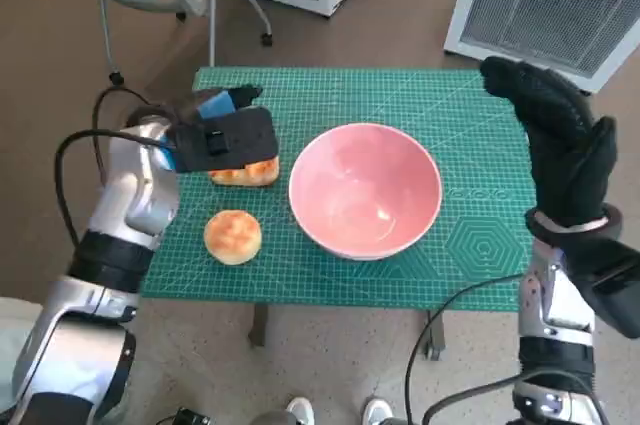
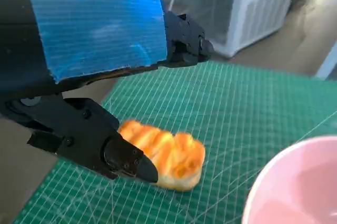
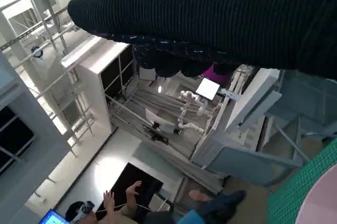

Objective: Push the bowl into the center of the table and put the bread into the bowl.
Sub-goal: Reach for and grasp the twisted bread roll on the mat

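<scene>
Currently the left hand (image 1: pixel 222 138) hovers with fingers parted over the long bread (image 1: pixel 245 173), at nine o'clock of the centered pink bowl (image 1: pixel 365 188), and an off-centre closure could squash it or nudge it away.

On the table (image 1: pixel 480 275), two breads (image 1: pixel 233 236) lie left of the bowl (image 1: pixel 365 190).

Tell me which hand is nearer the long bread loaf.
Left. The left hand hovers right over the long bread loaf; the right hand is raised beyond the pink bowl.
</scene>
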`<state>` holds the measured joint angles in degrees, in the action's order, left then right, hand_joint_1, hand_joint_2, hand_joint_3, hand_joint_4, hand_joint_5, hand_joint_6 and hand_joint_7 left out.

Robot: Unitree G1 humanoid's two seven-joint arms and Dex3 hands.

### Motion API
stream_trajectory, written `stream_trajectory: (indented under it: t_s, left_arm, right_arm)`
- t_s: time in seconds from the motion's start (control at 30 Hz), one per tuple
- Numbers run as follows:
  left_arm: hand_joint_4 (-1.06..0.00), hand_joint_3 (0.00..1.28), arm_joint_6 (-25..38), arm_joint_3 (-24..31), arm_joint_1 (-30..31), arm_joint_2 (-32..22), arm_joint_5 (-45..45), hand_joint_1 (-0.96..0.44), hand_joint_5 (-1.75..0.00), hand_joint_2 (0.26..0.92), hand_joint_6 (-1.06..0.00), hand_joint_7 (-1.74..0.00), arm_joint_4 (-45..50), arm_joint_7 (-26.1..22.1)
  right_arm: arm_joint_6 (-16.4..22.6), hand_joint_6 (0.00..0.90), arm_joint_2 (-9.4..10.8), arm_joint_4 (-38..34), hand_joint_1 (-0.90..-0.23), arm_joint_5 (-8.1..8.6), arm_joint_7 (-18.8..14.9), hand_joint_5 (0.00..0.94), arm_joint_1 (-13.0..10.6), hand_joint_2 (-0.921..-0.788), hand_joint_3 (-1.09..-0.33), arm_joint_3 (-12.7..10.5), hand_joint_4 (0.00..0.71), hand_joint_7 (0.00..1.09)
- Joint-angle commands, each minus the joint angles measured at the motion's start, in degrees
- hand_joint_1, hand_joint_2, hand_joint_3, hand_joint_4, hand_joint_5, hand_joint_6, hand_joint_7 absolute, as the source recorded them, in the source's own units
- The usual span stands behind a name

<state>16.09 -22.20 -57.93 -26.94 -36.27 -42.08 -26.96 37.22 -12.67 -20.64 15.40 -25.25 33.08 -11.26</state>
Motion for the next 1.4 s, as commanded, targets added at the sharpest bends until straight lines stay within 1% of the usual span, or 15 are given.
stream_trajectory:
  t_s: [0.03, 0.33, 0.47, 0.67, 0.87, 1.1, 1.13, 1.17, 1.23, 1.27, 1.3, 1.33, 1.37, 1.4]
  left_arm:
    - [-0.14, 0.00, -0.9, -2.1, -3.7, 1.7, -1.5, -0.15, 0.00, 0.744, -0.31, -0.02, -6.8, 2.1]
    - [-0.14, 0.00, -4.1, -5.1, -7.9, 5.9, -2.3, -0.18, 0.00, 0.743, -0.32, -0.02, -20.8, 6.6]
    - [-0.13, 0.00, -5.4, -6.3, -9.4, 7.5, -2.6, -0.18, 0.00, 0.743, -0.32, -0.01, -26.3, 7.8]
    - [-0.09, 0.01, -6.2, -8.2, -10.6, 8.9, -3.3, -0.17, 0.00, 0.735, -0.31, -0.01, -31.6, 8.0]
    - [-0.09, 0.01, -6.8, -10.3, -10.5, 9.7, -4.7, -0.18, -0.01, 0.738, -0.31, 0.00, -34.2, 8.6]
    - [-0.15, 0.01, -8.1, -11.3, -9.5, 10.1, -5.2, -0.16, -0.03, 0.739, -0.36, -0.02, -35.1, 11.2]
    - [-0.17, 0.02, -8.3, -11.4, -9.2, 10.3, -5.3, -0.14, -0.03, 0.754, -0.36, -0.02, -35.1, 12.3]
    - [-0.19, 0.01, -8.6, -11.4, -9.0, 10.3, -5.3, -0.12, -0.04, 0.751, -0.38, -0.03, -35.2, 13.2]
    - [-0.25, 0.01, -9.2, -11.5, -8.2, 10.6, -5.4, -0.10, -0.05, 0.751, -0.41, -0.04, -35.2, 16.5]
    - [-0.30, 0.01, -9.7, -11.7, -7.7, 10.7, -5.6, -0.08, -0.06, 0.755, -0.44, -0.05, -35.2, 18.5]
    - [-0.39, 0.02, -10.4, -12.1, -7.0, 10.7, -6.1, -0.05, -0.11, 0.764, -0.47, -0.06, -35.2, 21.2]
    - [-0.46, 0.02, -10.9, -12.4, -6.6, 10.6, -6.4, 0.04, -0.32, 0.792, -0.50, -0.07, -35.2, 23.0]
    - [-0.55, 0.03, -11.2, -12.6, -6.3, 10.5, -6.6, 0.16, -0.64, 0.838, -0.55, -0.10, -35.3, 24.2]
    - [-0.61, 0.04, -11.6, -12.9, -6.0, 10.4, -6.9, 0.24, -0.84, 0.868, -0.58, -0.11, -35.3, 25.5]
  right_arm:
    - [-0.2, -0.001, -0.2, -0.9, -0.570, -0.41, 0.3, 0.010, -1.0, -0.921, -0.665, 0.3, 0.107, 0.44]
    - [0.1, -0.001, -0.1, -2.4, -0.576, -0.03, -0.1, 0.008, -0.5, -0.921, -0.669, 0.5, 0.107, 0.44]
    - [0.2, -0.001, -0.2, -2.9, -0.575, 0.07, -0.2, 0.008, -0.3, -0.921, -0.669, 0.5, 0.107, 0.44]
    - [0.2, -0.001, -0.1, -3.2, -0.569, 0.29, -0.3, 0.007, -0.2, -0.921, -0.669, 0.5, 0.108, 0.44]
    - [0.0, -0.001, -0.1, -2.7, -0.567, 0.33, -0.3, 0.006, -0.5, -0.921, -0.670, 0.6, 0.108, 0.44]
    - [0.0, -0.001, -0.1, -2.6, -0.565, 0.05, -0.1, 0.005, -0.6, -0.921, -0.675, 0.8, 0.108, 0.44]
    - [0.0, -0.001, -0.1, -2.5, -0.565, 0.00, -0.1, 0.005, -0.7, -0.921, -0.675, 0.8, 0.108, 0.44]
    - [0.0, -0.001, -0.1, -2.5, -0.567, -0.04, 0.0, 0.005, -0.7, -0.921, -0.675, 0.8, 0.108, 0.44]
    - [0.0, -0.001, 0.0, -2.4, -0.568, -0.07, 0.0, 0.005, -0.9, -0.921, -0.675, 0.8, 0.108, 0.44]
    - [0.1, -0.001, 0.0, -2.4, -0.569, -0.13, 0.0, 0.005, -1.0, -0.921, -0.675, 0.9, 0.108, 0.44]
    - [0.1, -0.001, 0.0, -2.3, -0.570, -0.20, 0.1, 0.005, -1.1, -0.921, -0.676, 0.9, 0.108, 0.44]
    - [0.1, -0.001, 0.0, -2.2, -0.570, -0.25, 0.1, 0.005, -1.2, -0.921, -0.676, 1.0, 0.108, 0.44]
    - [0.1, -0.001, 0.0, -2.2, -0.571, -0.28, 0.1, 0.005, -1.2, -0.921, -0.677, 1.0, 0.108, 0.44]
    - [0.1, -0.001, 0.0, -2.2, -0.572, -0.21, 0.0, 0.005, -1.3, -0.921, -0.677, 1.0, 0.109, 0.45]
